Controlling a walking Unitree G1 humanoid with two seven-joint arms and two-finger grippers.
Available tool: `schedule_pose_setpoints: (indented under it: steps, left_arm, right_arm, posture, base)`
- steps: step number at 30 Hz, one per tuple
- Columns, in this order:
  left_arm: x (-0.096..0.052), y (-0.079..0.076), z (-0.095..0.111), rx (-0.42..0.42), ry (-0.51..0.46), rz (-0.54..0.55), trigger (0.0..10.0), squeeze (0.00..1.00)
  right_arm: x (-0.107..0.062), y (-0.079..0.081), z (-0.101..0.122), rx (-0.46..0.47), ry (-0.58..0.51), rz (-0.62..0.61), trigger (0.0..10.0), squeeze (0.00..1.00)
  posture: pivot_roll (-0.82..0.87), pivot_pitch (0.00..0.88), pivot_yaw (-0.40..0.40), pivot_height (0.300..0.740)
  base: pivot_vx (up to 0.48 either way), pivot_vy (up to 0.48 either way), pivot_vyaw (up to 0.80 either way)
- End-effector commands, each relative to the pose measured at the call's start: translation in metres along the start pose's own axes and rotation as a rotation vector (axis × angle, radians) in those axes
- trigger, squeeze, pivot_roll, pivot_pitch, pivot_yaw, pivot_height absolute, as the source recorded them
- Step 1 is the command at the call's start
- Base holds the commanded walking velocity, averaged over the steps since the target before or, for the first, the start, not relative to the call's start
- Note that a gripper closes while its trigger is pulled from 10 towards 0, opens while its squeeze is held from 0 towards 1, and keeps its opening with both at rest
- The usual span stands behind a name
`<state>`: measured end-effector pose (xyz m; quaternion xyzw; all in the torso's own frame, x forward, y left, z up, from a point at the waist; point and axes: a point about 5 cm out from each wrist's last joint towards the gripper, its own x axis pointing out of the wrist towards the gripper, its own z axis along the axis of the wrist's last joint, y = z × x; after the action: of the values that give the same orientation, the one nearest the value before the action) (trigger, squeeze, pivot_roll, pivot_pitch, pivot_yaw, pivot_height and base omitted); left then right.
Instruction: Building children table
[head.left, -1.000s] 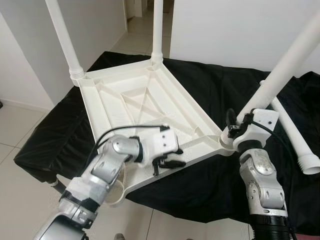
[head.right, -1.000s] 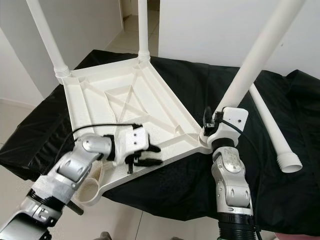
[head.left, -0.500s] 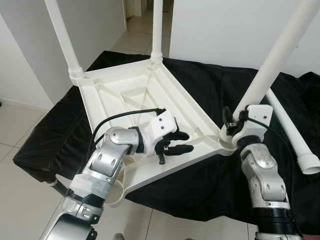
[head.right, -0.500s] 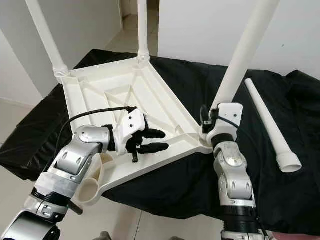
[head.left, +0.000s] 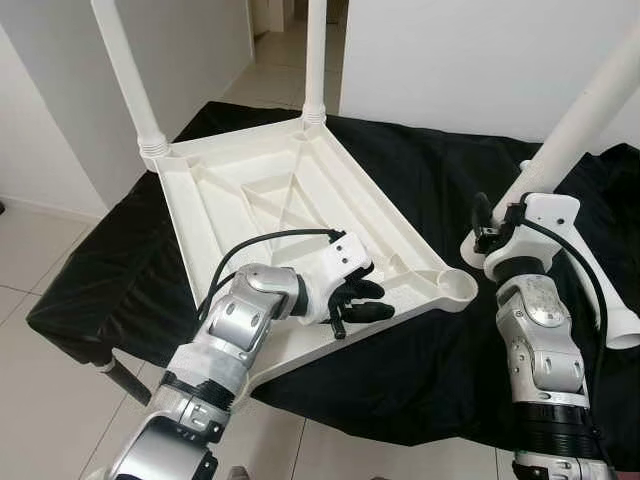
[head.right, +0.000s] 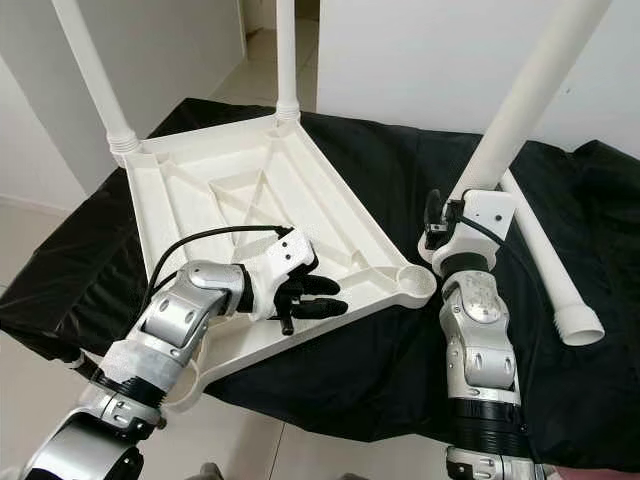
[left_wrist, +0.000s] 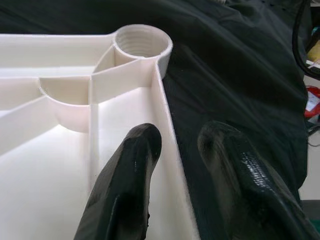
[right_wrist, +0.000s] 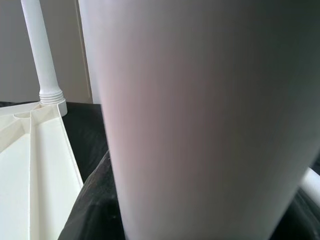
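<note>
1 white table top (head.left: 290, 200) lies upside down across the centre of the frame, on 1 black cloth (head.left: 420, 170).

4 white legs: 2 stand screwed into corners, 1 at the upper left (head.left: 125, 70) and 1 at top centre (head.left: 315, 55); 1 slants at the upper right (head.left: 585, 110); 1 lies loose at the right edge (head.right: 545, 265).

1 empty threaded socket (head.left: 456, 286) shows right of centre.

2 silver arms, each with 1 pincer: left (head.left: 362, 298), right (head.left: 484, 228).

My tabletop (head.left: 420, 170) is draped in black cloth; on it lies the white upturned children's table (head.left: 280, 200), with a loose white leg (head.right: 545, 265) lying to my right
</note>
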<state>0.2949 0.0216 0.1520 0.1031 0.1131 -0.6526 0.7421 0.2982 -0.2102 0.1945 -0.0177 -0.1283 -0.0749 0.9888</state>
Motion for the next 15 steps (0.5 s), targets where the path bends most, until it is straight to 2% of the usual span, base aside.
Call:
schedule_pose_setpoints:
  steps: [1, 2, 9, 10, 15]
  left_arm:
    - [0.0, 0.015, -0.004, -0.017, 0.038, 0.291, 10.0, 0.1]
    - [0.004, 0.013, -0.005, -0.029, 0.048, 0.271, 10.0, 1.0]
    - [0.01, 0.014, -0.003, -0.019, 0.063, 0.278, 10.0, 1.0]
    - [0.012, 0.014, -0.003, -0.01, 0.076, 0.28, 10.0, 0.0]
    - [0.016, 0.012, -0.004, 0.013, 0.111, 0.258, 10.0, 0.0]
  right_arm:
    - [0.001, 0.001, 0.003, 0.0, -0.021, -0.006, 10.0, 0.0]
    - [0.001, 0.001, 0.002, -0.002, -0.02, -0.01, 10.0, 0.0]
    - [0.001, -0.001, 0.002, -0.009, -0.021, -0.018, 10.0, 0.0]
    - [0.001, -0.001, 0.002, -0.01, -0.022, -0.02, 10.0, 0.0]
    - [0.001, -0.002, 0.003, -0.014, -0.022, -0.02, 10.0, 0.0]
  posture:
    - [-0.08, 0.0, -0.008, 0.74]
    - [-0.08, 0.0, -0.001, 0.74]
    - [-0.09, 0.0, 0.001, 0.74]
    - [-0.09, 0.0, 0.0, 0.74]
    - [-0.09, 0.0, -0.002, 0.74]
  base:
    - [0.0, 0.0, 0.0]
    - [0.0, 0.0, 0.0]
    - [0.0, 0.0, 0.0]
    - [0.0, 0.0, 0.0]
    - [0.0, 0.0, 0.0]
